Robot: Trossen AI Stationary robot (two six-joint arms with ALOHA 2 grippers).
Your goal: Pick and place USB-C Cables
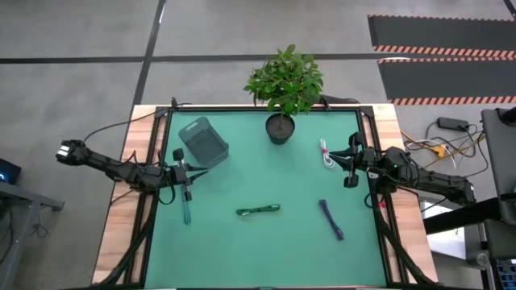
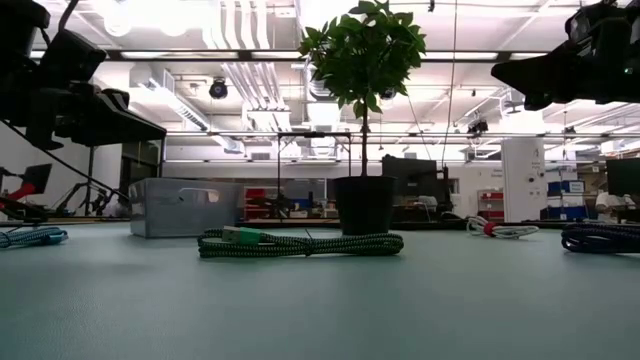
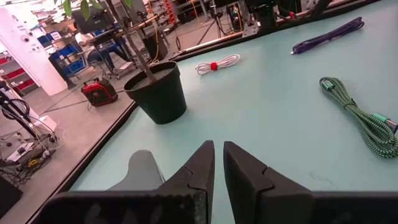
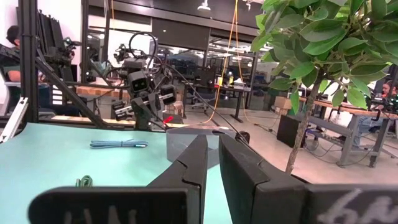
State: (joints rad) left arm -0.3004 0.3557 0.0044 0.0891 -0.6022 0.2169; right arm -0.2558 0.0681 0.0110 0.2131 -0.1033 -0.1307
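Observation:
Four bundled cables lie flat on the green mat, each apart from the others. The teal cable (image 1: 186,211) lies just near-side of my left gripper (image 1: 190,171). The green cable (image 1: 258,211) is at the mat's middle, and the dark purple cable (image 1: 330,219) is toward the right. The white cable with red tie (image 1: 326,153) lies beside my right gripper (image 1: 348,167). Both grippers hover above the mat, shut and holding nothing. In the wrist views my left gripper (image 3: 217,152) and right gripper (image 4: 213,143) each point toward the middle of the table.
A grey plastic bin (image 1: 203,141) stands on the far left of the mat. A potted plant (image 1: 280,127) stands at the far middle, its leaves spreading over the edge. Black frame rails run along the mat's left and right sides. Bare mat lies along the near edge.

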